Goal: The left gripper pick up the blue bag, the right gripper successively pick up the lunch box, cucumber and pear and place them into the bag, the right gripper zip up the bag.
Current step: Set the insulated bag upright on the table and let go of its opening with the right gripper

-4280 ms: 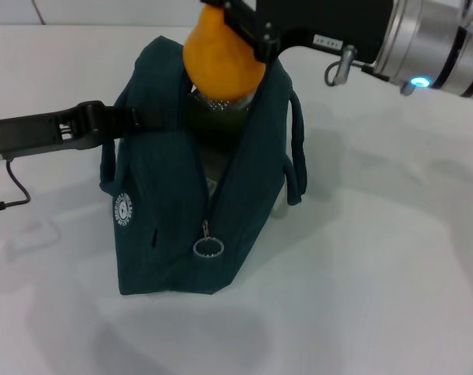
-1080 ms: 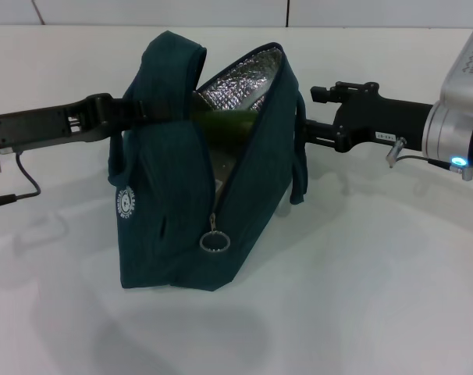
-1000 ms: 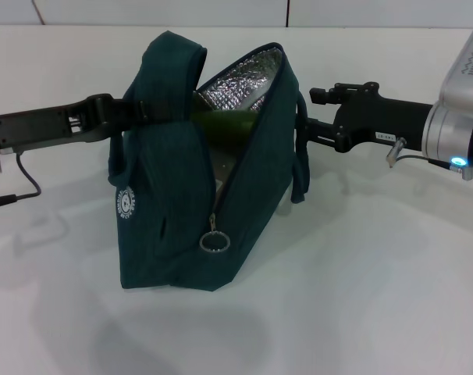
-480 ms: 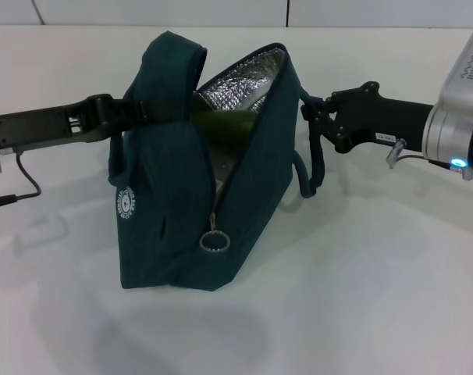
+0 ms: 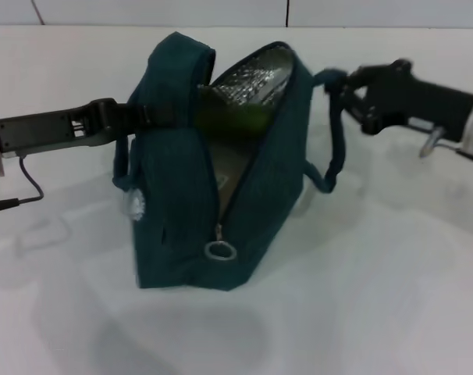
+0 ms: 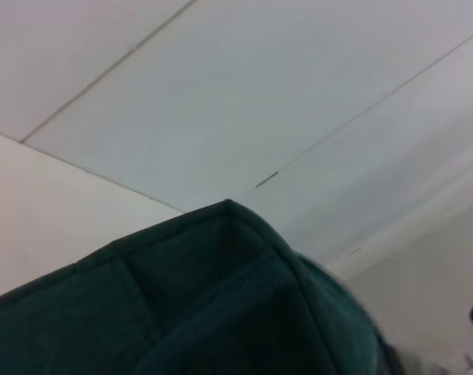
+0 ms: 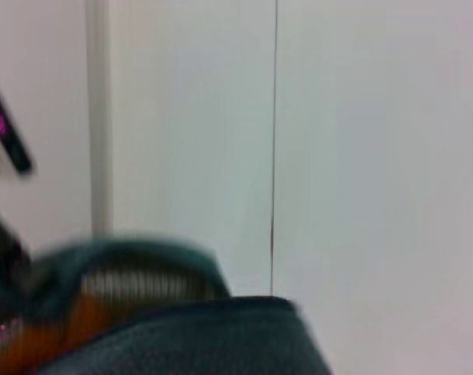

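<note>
On the white table (image 5: 392, 297) in front of us stands the blue bag (image 5: 182, 211), upright and unzipped, its mouth gaping toward the top so that we see the silver foil lining (image 5: 256, 74) on the far inner wall. We find the ring-pull zipper (image 5: 220, 250) low on the near end of the bag, at the bottom of the open seam. Inside the mouth we make out the dark green cucumber (image 5: 232, 119), lying across the opening just under the foil. In the right wrist view we catch an orange shape low inside the bag, most likely the pear (image 7: 33, 344), though the blur keeps us from being sure. We cannot see the lunch box in any view.

From our left, the left gripper (image 5: 140, 117) reaches in level with the bag's upper part, and we see it clamped on the fabric of the bag's left side, holding that side of the bag up. The left wrist view shows us only the bag's teal fabric close up against the pale wall (image 6: 221, 94).

From our right, the right gripper (image 5: 347, 87) sits beside the bag's upper right edge, closed on the right loop handle (image 5: 336, 144), which we see drawn out taut and away from the bag's side. A black cable (image 5: 18, 191) trails on the table under the left arm.
</note>
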You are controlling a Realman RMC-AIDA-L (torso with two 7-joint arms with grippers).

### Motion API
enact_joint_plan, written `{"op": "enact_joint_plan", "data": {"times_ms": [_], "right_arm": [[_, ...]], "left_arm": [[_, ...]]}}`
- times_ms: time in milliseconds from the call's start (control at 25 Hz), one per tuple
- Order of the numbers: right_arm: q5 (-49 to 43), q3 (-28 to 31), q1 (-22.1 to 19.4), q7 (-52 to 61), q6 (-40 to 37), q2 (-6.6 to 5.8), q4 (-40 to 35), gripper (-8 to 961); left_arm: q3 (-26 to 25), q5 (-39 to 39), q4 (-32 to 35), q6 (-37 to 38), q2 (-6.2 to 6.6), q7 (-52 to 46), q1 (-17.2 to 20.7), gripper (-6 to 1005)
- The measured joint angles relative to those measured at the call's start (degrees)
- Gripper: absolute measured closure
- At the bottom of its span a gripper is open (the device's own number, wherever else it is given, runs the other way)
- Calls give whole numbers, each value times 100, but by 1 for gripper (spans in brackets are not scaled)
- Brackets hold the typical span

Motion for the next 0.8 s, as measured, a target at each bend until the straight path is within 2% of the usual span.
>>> {"op": "enact_joint_plan", "data": {"times_ms": [160,280,400,600,680,720,800], "right_arm": [[-13,538,-297,275,-640,-72,-440,884],[-32,807,-470,520,-1010,-183,-634,884],[-41,915,-657,668,-1176,-251,-782,885],[-135,925,-923,886,-1352,-388,-904,886],[-145,927,-976,902,-1404,-402,-904,886],[-158,928,-1006,902,-1421,-402,-905,886],[-201,934,-1022,903,-1414,-403,-912,886]], "left_arm": [[371,-165,0,7,-25,6,46,948],[979,-548,-17,-83,-57,61,64,948],[1647,-989,-185,-267,-68,167,71,948],[2446,-1709,-431,-475,-84,484,173,948],[2645,-1872,-433,-561,-84,557,217,948],[3053,-2101,-437,-858,-76,698,297,948],[3150,-2127,-438,-997,-73,730,311,948]]}}
